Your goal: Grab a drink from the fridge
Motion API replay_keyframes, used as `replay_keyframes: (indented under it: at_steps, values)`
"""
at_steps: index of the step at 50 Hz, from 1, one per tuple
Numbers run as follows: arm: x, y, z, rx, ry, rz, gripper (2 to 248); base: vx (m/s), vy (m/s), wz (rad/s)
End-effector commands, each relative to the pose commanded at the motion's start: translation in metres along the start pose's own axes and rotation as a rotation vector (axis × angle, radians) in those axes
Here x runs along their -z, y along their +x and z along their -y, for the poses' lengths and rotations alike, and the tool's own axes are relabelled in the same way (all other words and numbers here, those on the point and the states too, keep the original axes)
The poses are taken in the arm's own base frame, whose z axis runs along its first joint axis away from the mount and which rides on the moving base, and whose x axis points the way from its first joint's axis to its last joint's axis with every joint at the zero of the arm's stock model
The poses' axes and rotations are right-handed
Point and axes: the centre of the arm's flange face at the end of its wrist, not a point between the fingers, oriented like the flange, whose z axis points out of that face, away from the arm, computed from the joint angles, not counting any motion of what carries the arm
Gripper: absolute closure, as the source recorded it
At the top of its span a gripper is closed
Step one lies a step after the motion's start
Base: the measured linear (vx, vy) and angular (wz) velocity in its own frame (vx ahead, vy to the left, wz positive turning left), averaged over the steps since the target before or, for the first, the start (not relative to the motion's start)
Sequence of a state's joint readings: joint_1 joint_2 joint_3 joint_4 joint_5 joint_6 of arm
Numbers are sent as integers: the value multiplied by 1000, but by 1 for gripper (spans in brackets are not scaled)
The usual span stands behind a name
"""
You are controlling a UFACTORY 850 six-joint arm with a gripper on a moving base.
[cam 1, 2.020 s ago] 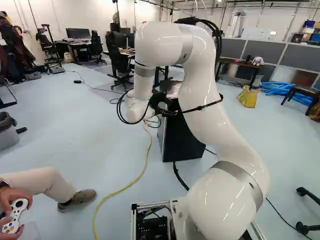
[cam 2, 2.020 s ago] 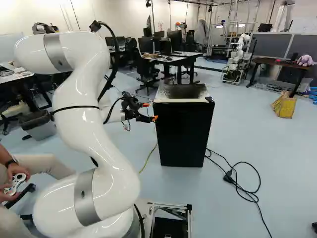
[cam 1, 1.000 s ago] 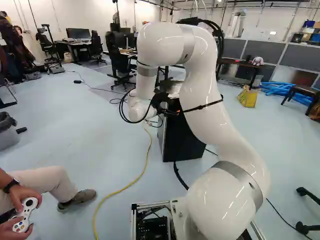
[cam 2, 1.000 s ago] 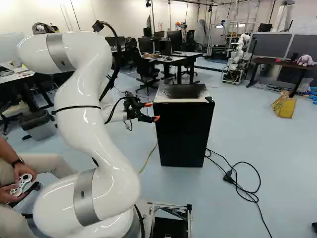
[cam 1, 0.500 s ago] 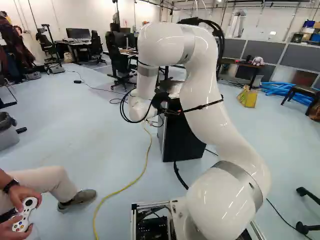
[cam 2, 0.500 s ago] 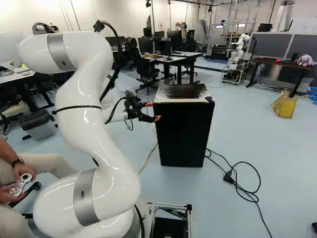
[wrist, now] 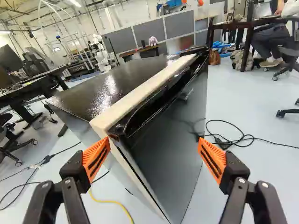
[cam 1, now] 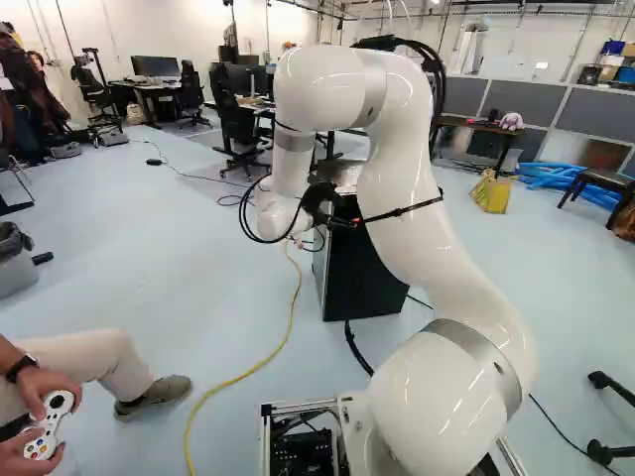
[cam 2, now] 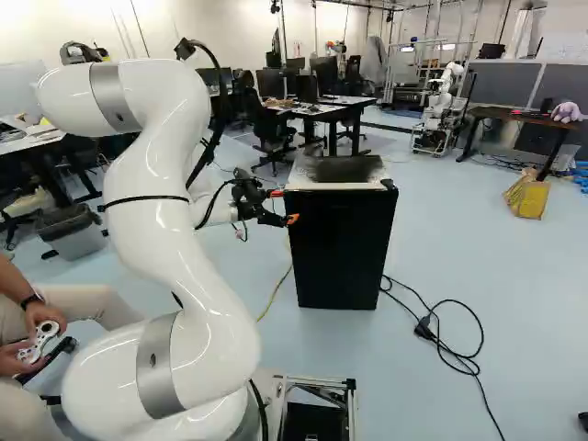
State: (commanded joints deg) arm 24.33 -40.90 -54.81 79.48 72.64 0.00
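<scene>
arm [cam 2: 156, 230] shifted slightly right, gripper [cam 2: 284, 207] along

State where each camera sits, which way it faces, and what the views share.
Left base view: on the base, behind the arm to its left, facing ahead and slightly down; the arm stands right of middle.
Right base view: behind the arm to its right, facing likewise; the arm stands left of middle.
Wrist view: on the wrist, looking along the open gripper at the fridge; only the fingers show.
Both base views share the arm, fridge and handheld controller.
</scene>
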Motion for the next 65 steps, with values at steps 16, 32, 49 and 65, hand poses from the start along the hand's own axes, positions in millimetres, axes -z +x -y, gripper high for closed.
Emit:
replay_keyframes:
  at_steps: [16, 32, 49, 65]
  values:
    - [-2, 1, 0, -2, -4, -1, 3, 0, 0, 0]
    - [-5, 2, -1, -4, -10, -3, 3, 0, 0, 0]
    - [-9, 3, -2, -6, -17, -5, 3, 0, 0, 0]
    - [-14, 5, -6, -7, -28, -7, 3, 0, 0, 0]
